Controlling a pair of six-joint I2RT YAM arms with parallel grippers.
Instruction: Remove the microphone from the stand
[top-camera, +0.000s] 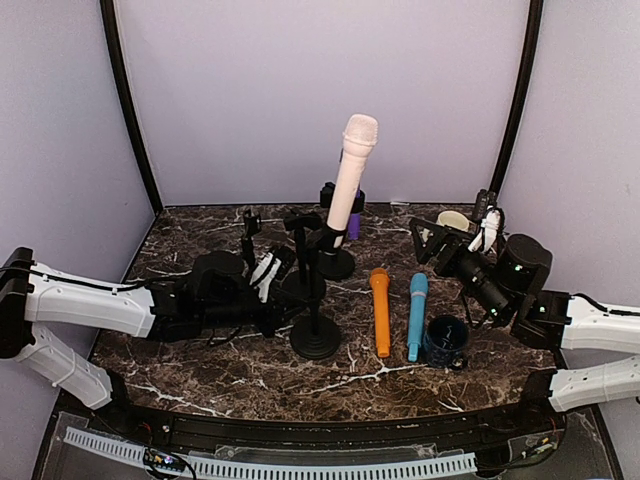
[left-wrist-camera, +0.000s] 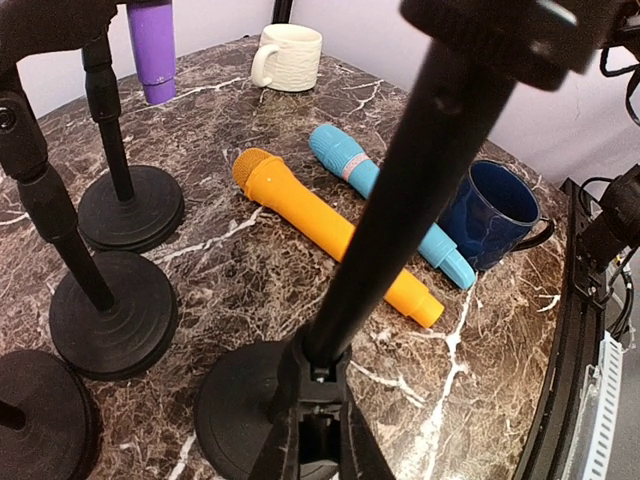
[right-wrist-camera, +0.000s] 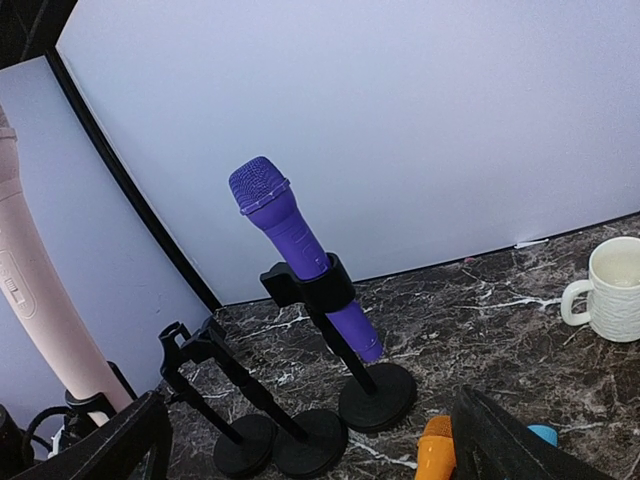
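Note:
A pale pink microphone (top-camera: 352, 175) stands tilted in the clip of the front black stand (top-camera: 315, 338); it also shows at the left edge of the right wrist view (right-wrist-camera: 40, 290). My left gripper (top-camera: 298, 310) is shut on that stand's pole partway up, well above the base (left-wrist-camera: 235, 405); the pole (left-wrist-camera: 400, 220) rises between its fingers. A purple microphone (right-wrist-camera: 300, 255) sits in a stand at the back (top-camera: 355, 218). My right gripper (top-camera: 440, 245) is wide open and empty, to the right of the stands (right-wrist-camera: 310, 455).
Two empty black stands (right-wrist-camera: 245, 445) (right-wrist-camera: 312, 440) stand left of the purple one. An orange microphone (top-camera: 380, 310) and a blue microphone (top-camera: 416, 315) lie on the marble table beside a dark blue mug (top-camera: 445, 342). A white mug (top-camera: 452, 220) is at the back right.

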